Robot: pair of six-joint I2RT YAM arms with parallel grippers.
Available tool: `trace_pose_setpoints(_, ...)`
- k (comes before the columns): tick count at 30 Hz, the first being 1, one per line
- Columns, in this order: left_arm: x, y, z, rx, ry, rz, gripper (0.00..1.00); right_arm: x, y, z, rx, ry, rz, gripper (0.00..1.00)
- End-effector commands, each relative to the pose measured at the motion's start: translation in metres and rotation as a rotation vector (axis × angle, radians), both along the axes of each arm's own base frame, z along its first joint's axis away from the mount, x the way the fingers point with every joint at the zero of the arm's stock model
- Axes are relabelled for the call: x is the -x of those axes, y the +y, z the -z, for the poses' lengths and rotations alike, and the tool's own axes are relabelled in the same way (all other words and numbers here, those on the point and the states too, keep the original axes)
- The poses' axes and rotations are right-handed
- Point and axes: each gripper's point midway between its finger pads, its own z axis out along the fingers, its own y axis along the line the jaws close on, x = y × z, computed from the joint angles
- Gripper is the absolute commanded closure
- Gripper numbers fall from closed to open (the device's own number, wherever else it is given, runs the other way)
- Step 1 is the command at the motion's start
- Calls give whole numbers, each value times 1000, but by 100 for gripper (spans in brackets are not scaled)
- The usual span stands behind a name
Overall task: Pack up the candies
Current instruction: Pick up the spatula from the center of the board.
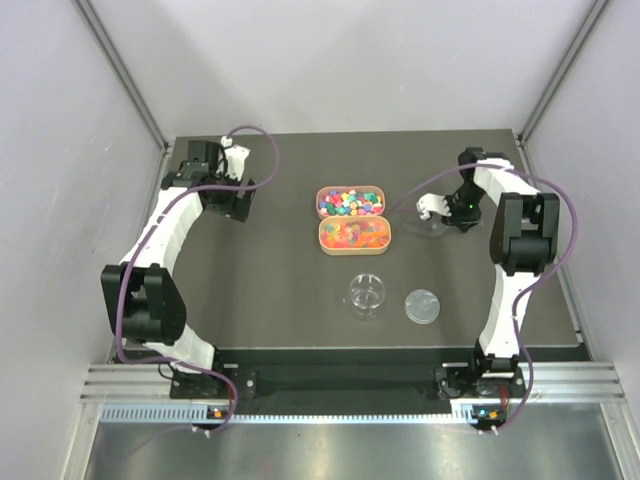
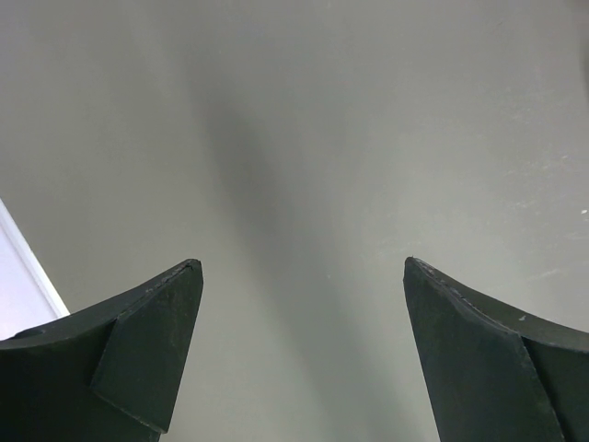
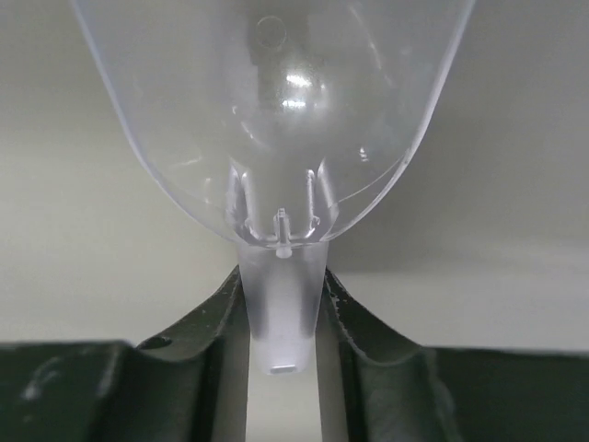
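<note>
The candies lie in two oval trays at the table's middle: multicoloured pieces (image 1: 351, 201) in the far tray, orange, red and yellow ones (image 1: 355, 235) in the near tray. Right of the trays, my right gripper (image 1: 453, 216) (image 3: 281, 308) is shut on the handle of a clear plastic scoop (image 1: 432, 214) (image 3: 276, 110), whose empty bowl points away from the fingers. My left gripper (image 1: 240, 206) (image 2: 304, 276) hangs open over bare table at the far left, with nothing between its fingers (image 2: 147, 341).
A clear round jar (image 1: 367, 293) stands open in front of the trays, its round lid (image 1: 423, 305) flat on the table to its right. The tan tray rim (image 1: 322, 222) borders both candy compartments. Grey walls enclose the dark table.
</note>
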Motion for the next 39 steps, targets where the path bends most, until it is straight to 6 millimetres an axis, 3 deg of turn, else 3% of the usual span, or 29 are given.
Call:
trace_pose_setpoints(1,-13,-27,-33,72,-67,82,6,-18,-6,-39,-19,-113,100,91)
trace_pose_setpoints(3,-16,-45,-46,100,-92,140,6,-28,-3,-73,-39,-189,126,97)
trace_pose_setpoints(7,-25,-112,-91,180,-187,306,6,-32,17,-141,-117,-317,172,100)
trace_pose_setpoints(8,-26,-130,-100,232,-202,353,6,-32,34,-165,-132,-372,139,100)
trace_pose_setpoints(11,-31,-185,-133,447,-216,399,7,-28,66,-206,-181,-458,109,100)
trace_pose_setpoints(13,-42,-206,-152,567,-223,394,8,-22,85,-222,-231,-475,106,100)
trace_pose_setpoints(14,-44,-215,-162,693,-173,297,8,-18,98,-235,-256,-497,92,100)
trace_pose_setpoints(15,-48,-227,-181,775,-204,333,7,-15,106,-238,-275,-493,111,100)
trace_pose_setpoints(18,-43,-250,-201,929,-171,412,9,-7,128,-247,-323,-501,142,100)
trace_pose_setpoints(23,-50,-260,-195,1016,-96,389,20,-2,141,-247,-345,-488,190,100)
trace_pose_setpoints(27,-38,-270,-197,1064,-60,452,34,0,142,-246,-343,-487,211,100)
trace_pose_setpoints(35,-18,-282,-200,1064,-51,492,34,-5,139,-230,-282,-491,215,100)
trace_pose_setpoints(39,-13,-291,-190,1032,-36,493,26,-10,143,-228,-281,-499,210,100)
